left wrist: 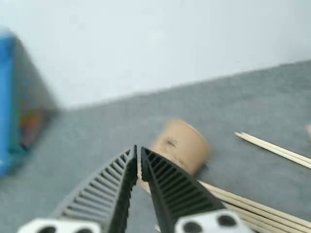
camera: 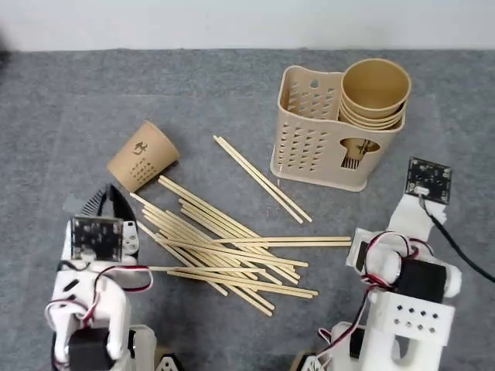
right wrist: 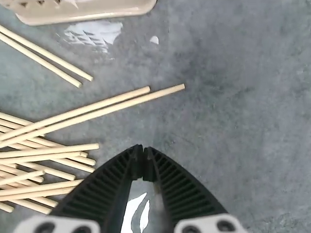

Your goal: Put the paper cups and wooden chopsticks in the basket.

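Observation:
A brown paper cup [camera: 142, 155] lies on its side on the grey mat, left of centre; it shows beyond my left gripper [left wrist: 138, 150] as the paper cup [left wrist: 181, 145]. My left gripper [camera: 110, 193] is shut and empty, just short of that cup. Several wooden chopsticks [camera: 220, 243] lie scattered in the middle, with a pair [camera: 259, 178] nearer the basket. The beige basket [camera: 309, 135] holds a stack of paper cups [camera: 376, 91] in one compartment. My right gripper [right wrist: 143, 153] is shut and empty over the mat, near the chopstick ends [right wrist: 73, 145].
A blue box [left wrist: 22, 107] stands off the mat to the left of the lying cup. The basket's base [right wrist: 87, 12] lies ahead of the right gripper. The right arm's body [camera: 406, 270] sits at the front right.

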You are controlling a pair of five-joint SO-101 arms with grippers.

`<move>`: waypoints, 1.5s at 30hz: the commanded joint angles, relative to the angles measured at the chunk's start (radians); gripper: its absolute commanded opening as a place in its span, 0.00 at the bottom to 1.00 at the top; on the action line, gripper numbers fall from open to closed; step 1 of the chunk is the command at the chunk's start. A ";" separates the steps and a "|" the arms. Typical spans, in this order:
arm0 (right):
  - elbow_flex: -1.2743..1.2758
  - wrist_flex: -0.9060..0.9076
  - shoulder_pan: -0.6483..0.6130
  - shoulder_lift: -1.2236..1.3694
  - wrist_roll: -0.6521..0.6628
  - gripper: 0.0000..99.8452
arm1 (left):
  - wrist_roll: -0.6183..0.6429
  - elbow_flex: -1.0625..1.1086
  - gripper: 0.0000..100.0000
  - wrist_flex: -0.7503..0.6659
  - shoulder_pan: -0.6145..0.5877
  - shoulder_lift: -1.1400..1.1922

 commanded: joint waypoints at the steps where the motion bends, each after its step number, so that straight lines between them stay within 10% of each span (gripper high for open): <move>1: 0.018 -0.031 0.010 -0.015 -0.005 0.01 | -0.115 -0.102 0.04 -0.025 -0.009 0.012; 14: 0.026 -0.045 0.013 -0.005 -0.008 0.01 | -0.230 -0.414 0.08 0.002 -0.132 0.523; 45: 0.091 -0.093 0.016 -0.013 -0.008 0.01 | -0.624 -2.173 0.30 0.802 -0.081 2.435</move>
